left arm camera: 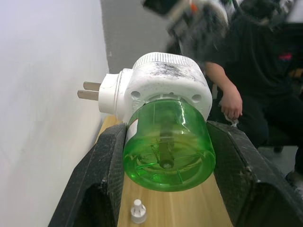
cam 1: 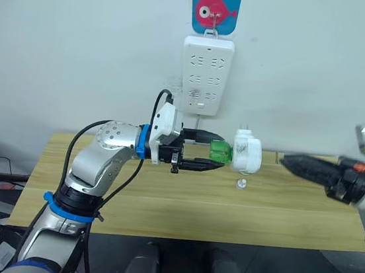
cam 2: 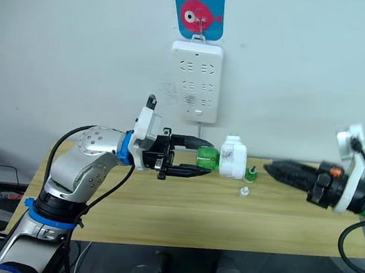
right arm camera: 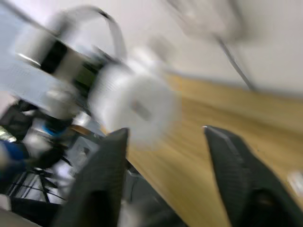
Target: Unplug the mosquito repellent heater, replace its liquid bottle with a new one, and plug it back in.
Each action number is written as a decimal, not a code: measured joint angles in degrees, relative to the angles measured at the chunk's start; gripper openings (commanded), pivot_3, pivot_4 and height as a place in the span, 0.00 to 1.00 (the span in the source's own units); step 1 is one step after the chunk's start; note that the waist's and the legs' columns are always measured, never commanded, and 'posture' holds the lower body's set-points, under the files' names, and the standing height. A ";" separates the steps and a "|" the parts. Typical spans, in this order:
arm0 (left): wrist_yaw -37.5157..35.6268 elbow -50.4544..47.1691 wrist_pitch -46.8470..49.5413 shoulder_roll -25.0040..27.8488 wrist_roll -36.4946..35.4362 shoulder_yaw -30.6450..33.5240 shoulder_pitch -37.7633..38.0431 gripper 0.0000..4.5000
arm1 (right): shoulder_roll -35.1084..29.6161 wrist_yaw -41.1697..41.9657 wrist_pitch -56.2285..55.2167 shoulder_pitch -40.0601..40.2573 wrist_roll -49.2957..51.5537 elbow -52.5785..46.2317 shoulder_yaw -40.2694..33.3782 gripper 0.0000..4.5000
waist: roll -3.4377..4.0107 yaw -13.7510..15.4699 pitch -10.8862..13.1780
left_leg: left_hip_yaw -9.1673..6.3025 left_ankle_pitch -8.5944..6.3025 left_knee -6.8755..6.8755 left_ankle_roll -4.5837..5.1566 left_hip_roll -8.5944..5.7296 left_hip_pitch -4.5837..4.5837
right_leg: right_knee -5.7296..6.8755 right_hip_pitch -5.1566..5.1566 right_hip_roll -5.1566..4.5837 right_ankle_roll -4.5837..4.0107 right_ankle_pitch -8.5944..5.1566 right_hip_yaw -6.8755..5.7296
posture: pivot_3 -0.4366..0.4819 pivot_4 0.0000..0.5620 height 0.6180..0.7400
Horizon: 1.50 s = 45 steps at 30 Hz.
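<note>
While clamped, heater [cam 1: 247, 152] hangs above table [cam 1: 161, 200].

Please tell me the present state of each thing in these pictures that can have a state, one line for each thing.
Small white rounded plastic heater: unplugged, held in the air, prongs bare.
Green translucent liquid bottle: attached to the heater, clamped between the fingers.
Left gripper: shut on the bottle.
Right gripper: open, holding nothing.
White wall power strip: hanging, sockets unoccupied.
Small white cap: loose on the wooden table.

Smeared beyond detail ahead of the right gripper's [right arm camera: 163, 137] spread fingers: the mosquito repellent heater [right arm camera: 135, 111]. Visible between the left gripper's [left arm camera: 165, 161] fingers: sides of the green bottle [left arm camera: 168, 146]. Unidentifiable below: small white piece [left arm camera: 137, 211].
</note>
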 measured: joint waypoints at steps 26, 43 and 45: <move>-3.28 1.77 -16.33 -4.88 5.94 -2.24 0.43 0.50 | 8.85 -1.98 8.23 -20.78 -2.98 11.66 17.80 0.00 | 0.00 0.56 0.00 | -0.06 0.00 0.02 0.00 -0.07 -0.11 | -0.05 -0.06 -0.06 0.01 0.01 -0.02 | 0.46 0.33 0.94; -3.08 1.78 -17.13 -4.70 5.74 -2.12 1.12 0.50 | 10.62 -2.62 8.35 -19.45 -4.43 12.18 14.32 0.00 | 0.00 0.55 0.00 | -0.06 0.00 0.02 0.00 -0.07 -0.11 | -0.05 -0.06 -0.06 0.01 0.01 -0.03 | 0.45 0.33 0.94; -2.54 2.07 -16.48 -4.54 5.58 -1.88 1.13 0.50 | 10.30 -3.68 7.27 -18.64 -2.45 11.96 11.70 0.00 | 0.00 0.54 0.00 | -0.06 0.00 0.02 0.01 -0.07 -0.11 | -0.05 -0.06 -0.06 0.01 0.01 -0.04 | 0.45 0.34 0.94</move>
